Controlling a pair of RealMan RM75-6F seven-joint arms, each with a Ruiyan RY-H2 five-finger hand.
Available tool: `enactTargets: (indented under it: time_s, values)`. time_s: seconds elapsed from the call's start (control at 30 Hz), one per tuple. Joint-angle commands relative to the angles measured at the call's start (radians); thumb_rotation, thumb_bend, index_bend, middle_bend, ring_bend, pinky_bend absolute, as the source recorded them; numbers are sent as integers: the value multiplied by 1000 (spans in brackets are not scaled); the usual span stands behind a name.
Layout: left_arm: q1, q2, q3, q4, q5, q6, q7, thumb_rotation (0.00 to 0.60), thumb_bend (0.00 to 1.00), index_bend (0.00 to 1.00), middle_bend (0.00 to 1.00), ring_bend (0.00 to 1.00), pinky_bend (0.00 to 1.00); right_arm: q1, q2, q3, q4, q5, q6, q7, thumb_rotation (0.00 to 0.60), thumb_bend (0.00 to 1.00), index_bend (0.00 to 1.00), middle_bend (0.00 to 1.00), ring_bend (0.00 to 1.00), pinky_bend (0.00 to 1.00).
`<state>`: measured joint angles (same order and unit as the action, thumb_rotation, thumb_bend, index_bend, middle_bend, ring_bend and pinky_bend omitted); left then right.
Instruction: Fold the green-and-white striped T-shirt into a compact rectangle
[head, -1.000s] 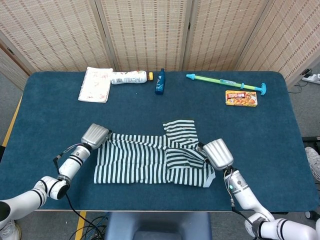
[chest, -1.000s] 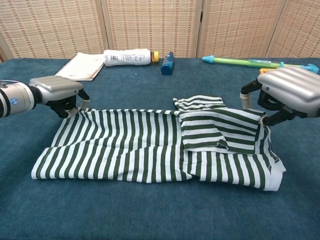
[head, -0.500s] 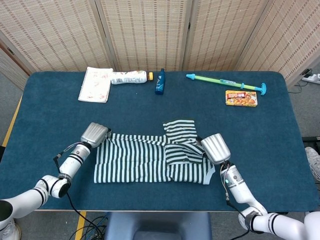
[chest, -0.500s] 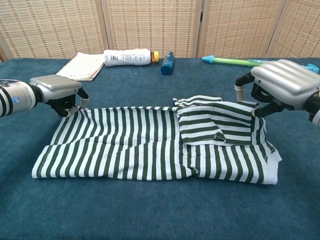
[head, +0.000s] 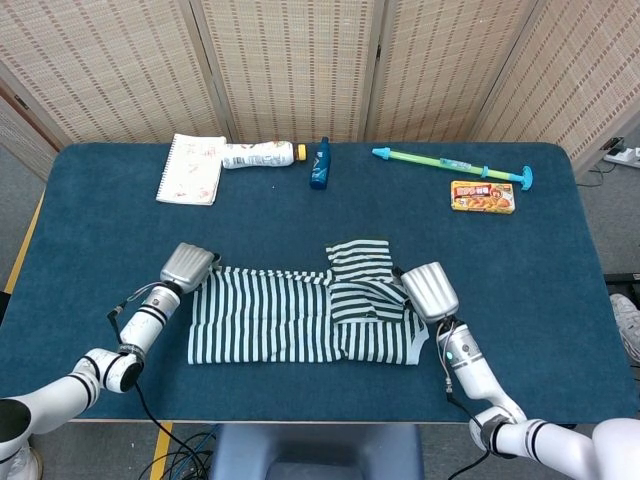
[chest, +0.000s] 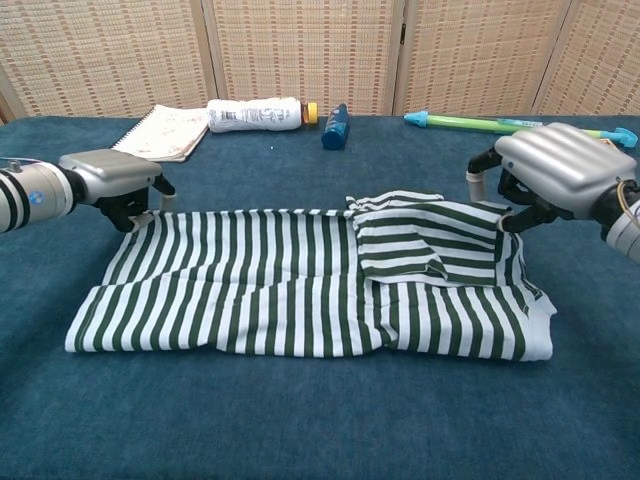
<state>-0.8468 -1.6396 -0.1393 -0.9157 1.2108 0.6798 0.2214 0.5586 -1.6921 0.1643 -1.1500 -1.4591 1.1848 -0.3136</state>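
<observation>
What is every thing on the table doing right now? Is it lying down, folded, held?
Striped T-shirt: flat, partly folded, sleeve tucked over.
Left hand: grips the shirt's far edge.
Right hand: grips the shirt's far edge.
Notebook: closed, flat.
White bottle: on its side.
Blue bottle: lying down.
Water squirter: lying flat.
Snack box: flat.

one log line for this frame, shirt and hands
shirt: flat, part folded | left robot hand: pinching far corner | right robot hand: gripping far edge

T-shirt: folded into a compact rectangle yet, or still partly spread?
Partly folded. The T-shirt lies as a long flat band, one sleeve flap doubled over its right part; both hands grip its far edge.
</observation>
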Motion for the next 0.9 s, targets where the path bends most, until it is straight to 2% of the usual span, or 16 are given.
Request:
enactTargets:
  time_s: [0.03, 0.17, 0.23, 0.43, 0.63, 0.9]
  values:
    - [1, -2, -3, 1, -13, 1, 10, 600, 567, 338, 944, 867, 1000, 3, -5, 1, 6, 7, -3, -3, 600, 501, 693, 1000, 1000, 1000]
    - [4, 0, -8, -12, -38, 9, 42, 600, 484, 85, 930, 861, 1000, 5, -8, 6, 4, 27, -13, -18, 600, 437, 486, 1000, 1000, 1000]
    - [8, 2, -12, -21, -47, 25, 58, 600, 450, 19, 924, 859, 1000, 6, -9, 9, 0, 40, -19, -29, 600, 393, 377, 1000, 1000, 1000]
    - [23, 24, -25, -66, -88, 55, 95, 600, 416, 0, 917, 858, 1000, 16, -8, 29, -10, 85, -42, -64, 600, 273, 156, 982, 1000, 1000]
    - [65, 85, -46, -174, -136, 123, 106, 600, 415, 0, 909, 849, 1000, 24, 6, 43, -31, 92, -34, -52, 600, 204, 131, 976, 1000, 1000]
    - [142, 202, -40, -381, -179, 233, 149, 600, 415, 0, 899, 841, 1000, -8, 89, 18, -99, 41, 38, -38, 600, 232, 176, 976, 1000, 1000]
